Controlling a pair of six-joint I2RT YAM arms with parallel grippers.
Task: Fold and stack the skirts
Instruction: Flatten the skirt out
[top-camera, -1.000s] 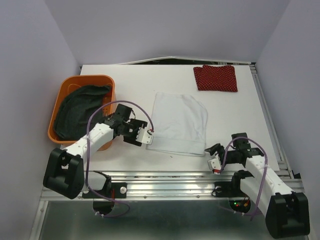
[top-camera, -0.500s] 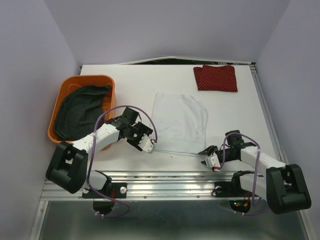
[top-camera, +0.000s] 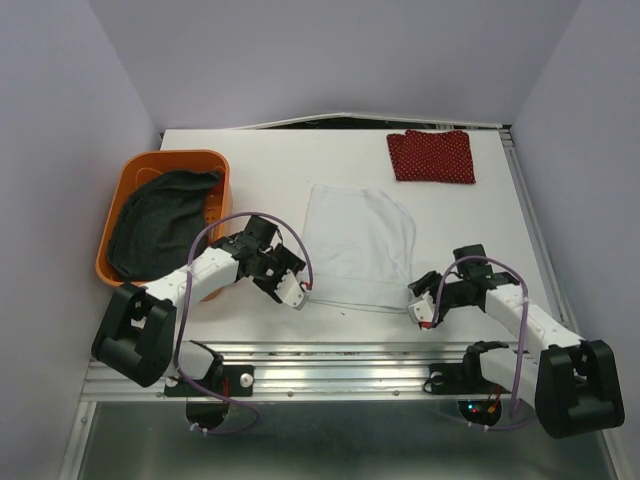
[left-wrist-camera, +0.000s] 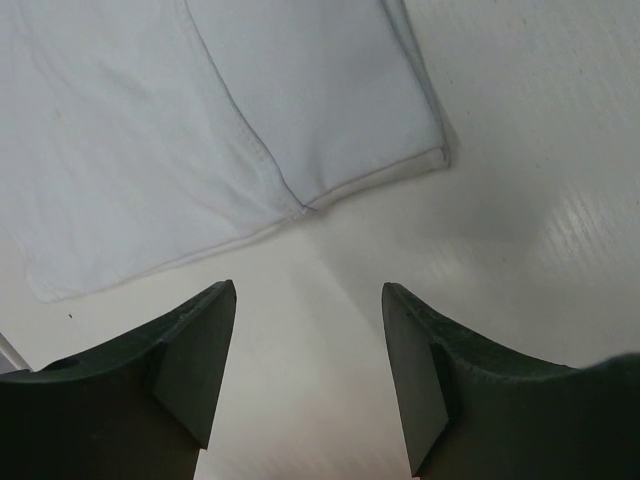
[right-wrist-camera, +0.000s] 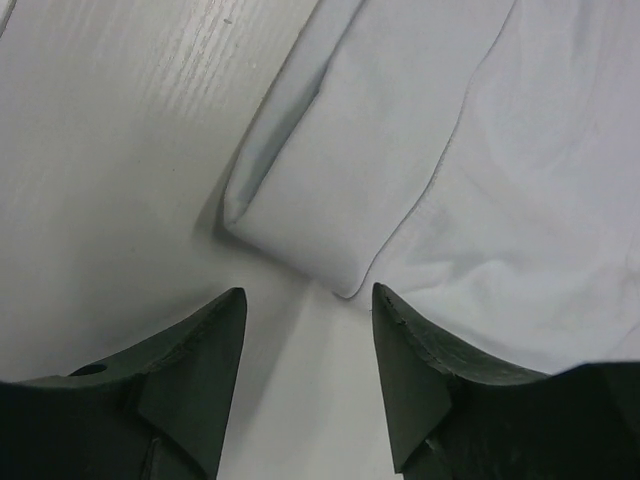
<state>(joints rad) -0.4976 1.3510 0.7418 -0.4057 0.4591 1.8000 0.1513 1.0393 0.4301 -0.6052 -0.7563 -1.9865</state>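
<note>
The white skirt (top-camera: 360, 245) lies spread flat on the worktop (top-camera: 260, 170). The left gripper (top-camera: 299, 292) and right gripper (top-camera: 421, 309) hover just short of its near corners, jaws wide and empty. This looks like the start of the first fold; next, each gripper probably needs to close on its corner hem.

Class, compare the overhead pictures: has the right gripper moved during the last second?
Yes. The right gripper has shifted slightly away from the near rail, closing on the near right corner of the white skirt.
</note>
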